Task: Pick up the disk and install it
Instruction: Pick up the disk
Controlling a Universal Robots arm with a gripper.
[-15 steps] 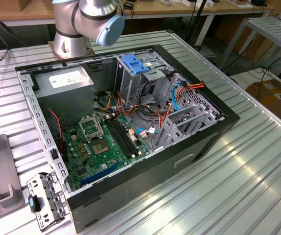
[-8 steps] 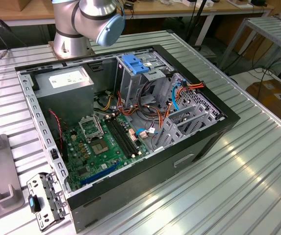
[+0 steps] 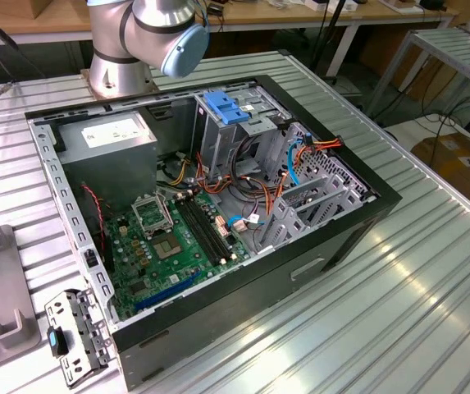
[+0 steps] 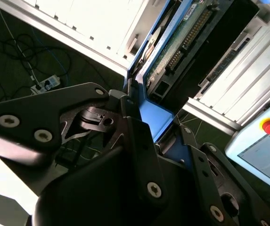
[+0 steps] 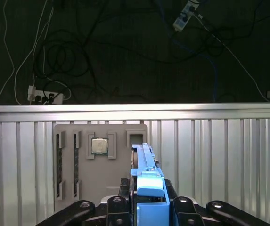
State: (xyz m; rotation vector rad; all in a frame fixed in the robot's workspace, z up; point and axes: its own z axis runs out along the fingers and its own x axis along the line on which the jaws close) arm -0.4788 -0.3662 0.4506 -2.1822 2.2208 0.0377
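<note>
Claw clamping disk, ribbed table, cabled floor

The disk wore a smooth, bright blue plastic carrier; the gripper was matt black with shiny metal screw heads. The table was ribbed bare metal with a sheen, the computer case matt black.

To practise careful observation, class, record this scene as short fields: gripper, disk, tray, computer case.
gripper: shut on the disk
disk: dark drive in a blue carrier, held edge-on
tray: grey, on the ribbed table, holding a processor chip
computer case: open, motherboard exposed
</note>
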